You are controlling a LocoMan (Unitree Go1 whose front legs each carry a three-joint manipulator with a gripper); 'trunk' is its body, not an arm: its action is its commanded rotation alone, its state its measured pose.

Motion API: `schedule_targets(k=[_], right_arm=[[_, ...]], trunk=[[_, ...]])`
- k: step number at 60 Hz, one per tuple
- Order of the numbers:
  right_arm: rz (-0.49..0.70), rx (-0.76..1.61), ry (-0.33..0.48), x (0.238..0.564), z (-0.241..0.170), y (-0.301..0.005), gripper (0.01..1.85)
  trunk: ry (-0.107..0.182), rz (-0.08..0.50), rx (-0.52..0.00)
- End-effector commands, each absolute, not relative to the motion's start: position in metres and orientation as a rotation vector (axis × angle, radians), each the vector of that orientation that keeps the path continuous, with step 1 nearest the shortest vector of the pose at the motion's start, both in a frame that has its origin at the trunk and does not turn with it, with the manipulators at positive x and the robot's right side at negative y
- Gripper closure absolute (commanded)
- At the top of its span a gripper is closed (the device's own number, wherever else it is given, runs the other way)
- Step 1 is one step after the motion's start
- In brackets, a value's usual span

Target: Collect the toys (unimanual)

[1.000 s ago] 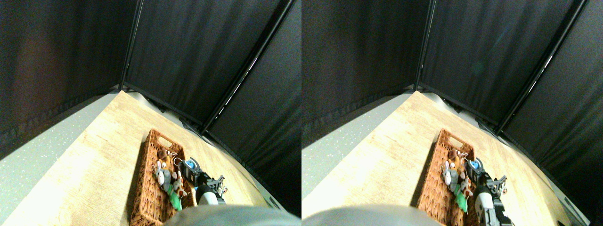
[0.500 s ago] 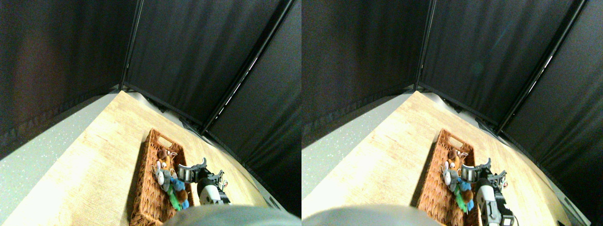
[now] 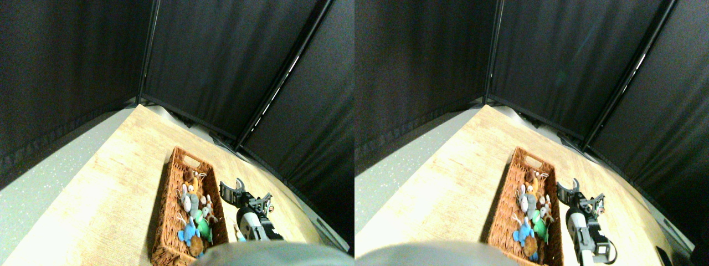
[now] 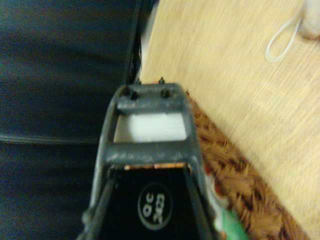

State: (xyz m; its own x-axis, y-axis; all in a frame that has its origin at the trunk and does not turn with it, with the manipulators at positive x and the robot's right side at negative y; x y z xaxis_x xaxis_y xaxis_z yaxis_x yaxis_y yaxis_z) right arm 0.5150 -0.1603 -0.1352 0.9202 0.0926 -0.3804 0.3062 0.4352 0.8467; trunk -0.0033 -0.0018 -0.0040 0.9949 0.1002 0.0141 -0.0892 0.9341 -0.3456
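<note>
Several toys lie in the long wicker basket [image 3: 164, 221]: a brown one [image 3: 191, 177] at the far end, then a grey one [image 3: 188, 203], an orange-white one [image 3: 208, 211], a green one [image 3: 204, 228] and a blue one [image 3: 186, 233]. My right gripper [image 3: 232, 187] hovers over the wood just right of the basket, open and empty. In the wrist view the dark jaw frame [image 4: 150, 135] sits beside the basket's rim [image 4: 235, 185], with a bit of the green toy [image 4: 233, 226]. A white string loop [image 4: 282, 37] lies on the tabletop at the frame's edge.
The basket rests on a light wooden tabletop [image 3: 122, 166]. Black curtain panels [image 3: 221, 66] on dark poles close off the far and right sides. A grey speckled floor strip [image 3: 44, 177] runs along the left.
One second ago the gripper held the blue toy at the basket's right rim. It has let go; the blue toy now lies in the basket's near end, and the gripper has drawn back right.
</note>
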Motion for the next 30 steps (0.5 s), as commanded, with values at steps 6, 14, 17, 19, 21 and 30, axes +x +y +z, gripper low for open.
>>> schedule_targets(k=[6, 14, 17, 19, 21, 30], right_arm=[[-0.128, 1.117, 0.313, 0.517, -0.123, -0.170, 1.40], [-0.179, 1.080, 0.248, 0.511, -0.125, -0.189, 1.51], [-0.205, 1.078, 0.227, 0.509, -0.126, -0.196, 1.56], [-0.221, 1.056, 0.217, 0.507, -0.126, -0.200, 1.61], [-0.233, 1.052, 0.212, 0.506, -0.127, -0.203, 1.64], [-0.281, 1.024, 0.176, 0.496, -0.133, -0.218, 1.66]], trunk=[[0.003, 0.052, -0.309], [0.017, 0.025, -0.276], [0.022, 0.017, -0.266], [0.024, 0.012, -0.260], [0.026, 0.007, -0.255], [0.031, -0.011, -0.236]])
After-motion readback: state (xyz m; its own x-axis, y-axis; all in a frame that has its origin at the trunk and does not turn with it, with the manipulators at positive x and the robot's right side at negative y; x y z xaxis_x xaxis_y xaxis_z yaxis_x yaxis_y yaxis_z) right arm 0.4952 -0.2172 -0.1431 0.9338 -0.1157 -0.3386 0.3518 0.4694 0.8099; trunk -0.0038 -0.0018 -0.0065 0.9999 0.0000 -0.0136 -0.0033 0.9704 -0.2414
